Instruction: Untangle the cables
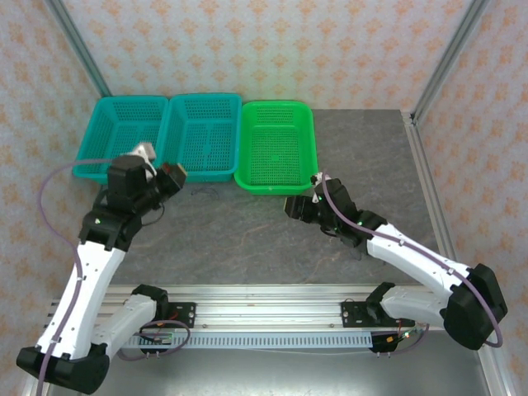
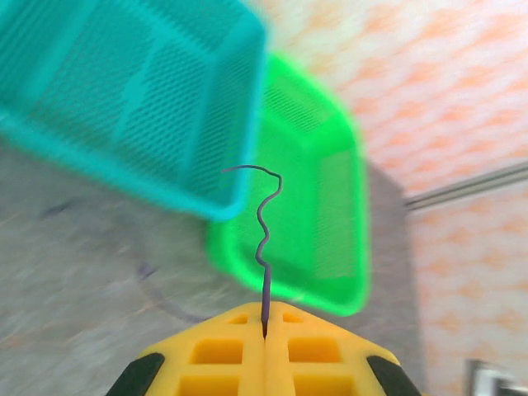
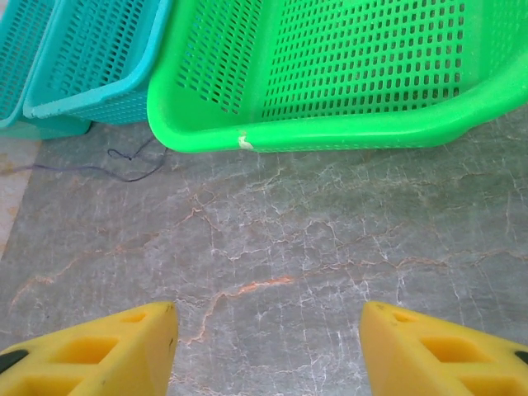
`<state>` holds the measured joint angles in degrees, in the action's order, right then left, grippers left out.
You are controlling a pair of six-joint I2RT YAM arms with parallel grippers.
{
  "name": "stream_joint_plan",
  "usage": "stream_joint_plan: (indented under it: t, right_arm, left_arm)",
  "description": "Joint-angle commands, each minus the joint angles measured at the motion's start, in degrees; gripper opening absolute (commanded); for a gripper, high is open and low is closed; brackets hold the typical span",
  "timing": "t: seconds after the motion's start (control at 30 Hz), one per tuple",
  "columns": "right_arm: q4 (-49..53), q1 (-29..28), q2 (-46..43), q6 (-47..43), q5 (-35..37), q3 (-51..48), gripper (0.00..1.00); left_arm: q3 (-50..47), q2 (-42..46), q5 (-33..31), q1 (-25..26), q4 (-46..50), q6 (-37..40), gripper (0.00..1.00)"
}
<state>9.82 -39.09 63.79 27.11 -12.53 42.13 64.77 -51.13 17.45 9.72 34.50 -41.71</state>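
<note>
Teal baskets (image 1: 132, 101), top view: we log left gripper (image 1: 175, 176) beside them, loose cables (image 1: 202, 193) on table (image 1: 247, 239) nearby. Left wrist: jaws clamp one dark wire (image 2: 266, 223), held aloft, likely to separate it. Right wrist: right gripper (image 3: 268, 346) spread, empty.

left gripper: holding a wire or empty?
Holding. In the wrist view the left gripper is shut, its yellow fingers pressed together, and a thin dark wire sticks up from the seam between them.
</note>
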Motion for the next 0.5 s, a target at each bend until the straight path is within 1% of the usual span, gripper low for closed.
stream_joint_plan:
  t: [0.0,0.23,0.33,0.4,0.47]
  right_arm:
    - [-0.1,-0.2,-0.6,-0.9,0.2,1.7,0.62]
    - [0.3,-0.2,-2.4,0.2,1.4,1.0,0.63]
    - [1.2,-0.2,-5.1,1.4,4.8,0.1,0.64]
    - [2.4,-0.2,-7.2,2.6,8.3,-0.3,0.65]
    - [3.1,-0.1,-9.4,3.2,10.2,-0.6,0.66]
  left_arm:
    - [10.5,-4.7,1.8,1.5,-4.8,0.9,0.00]
    - [29.1,-17.0,2.1,2.0,-11.5,2.4,0.00]
    - [36.8,-22.8,2.9,2.7,-14.3,1.4,0.00]
    - [42.0,-27.2,3.4,4.2,-15.3,1.1,0.00]
    - [48.0,-32.0,3.6,6.6,-15.3,1.8,0.00]
